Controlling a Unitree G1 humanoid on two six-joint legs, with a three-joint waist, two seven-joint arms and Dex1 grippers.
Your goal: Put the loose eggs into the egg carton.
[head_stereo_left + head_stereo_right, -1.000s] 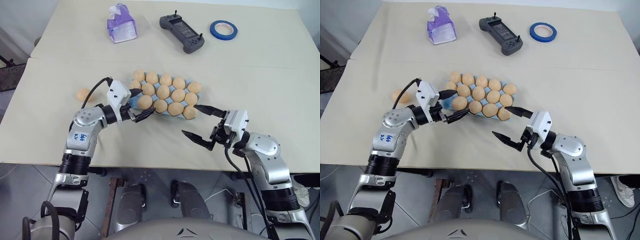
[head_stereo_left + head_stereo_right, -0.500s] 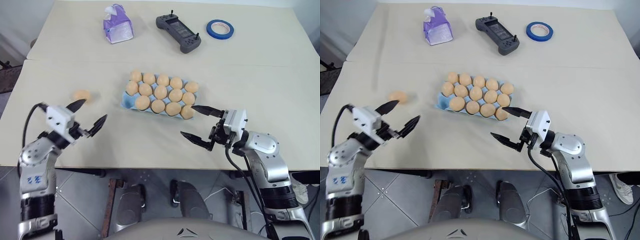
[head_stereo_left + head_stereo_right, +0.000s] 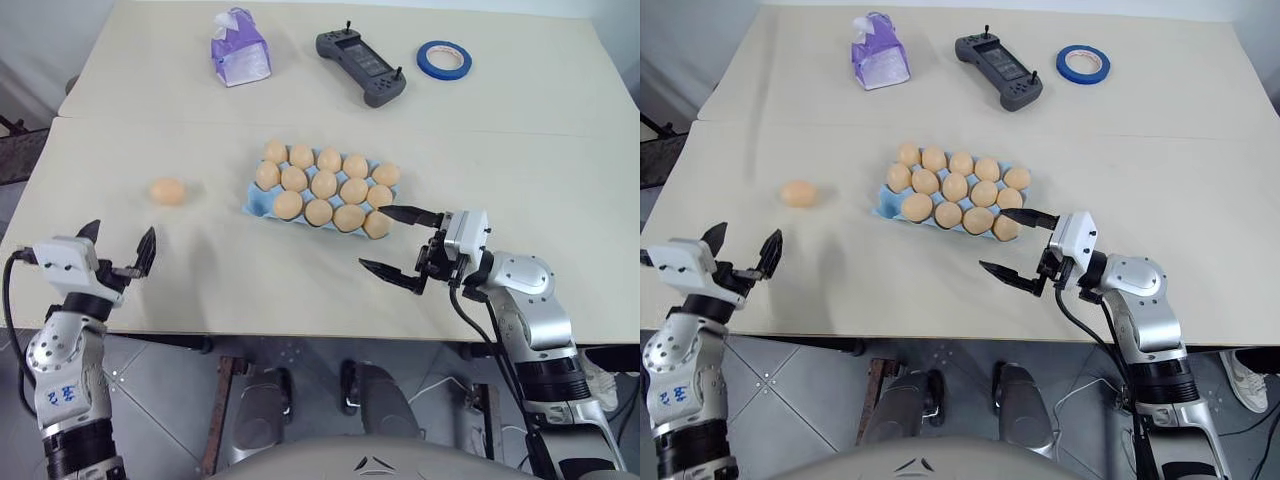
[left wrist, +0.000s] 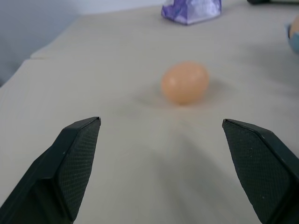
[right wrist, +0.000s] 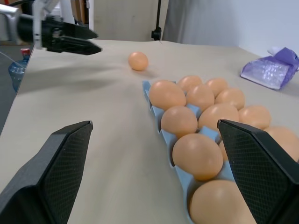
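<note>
Just one loose egg (image 3: 168, 190) lies ahead of the spread-wide, empty left gripper (image 3: 118, 252) — a nudge could roll it across the tabletop (image 3: 300, 280).

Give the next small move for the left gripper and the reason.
Probably ease the open left gripper forward toward the lone tan-orange egg on the beige table: it lies ahead between the fingers, untouched, outside the light blue carton.

A smooth, faintly glossy tan-orange loose egg (image 4: 185, 82) lies on the matt beige surface (image 4: 140, 154) between black plastic fingers (image 4: 70, 163) with cross-hatched pads.
</note>
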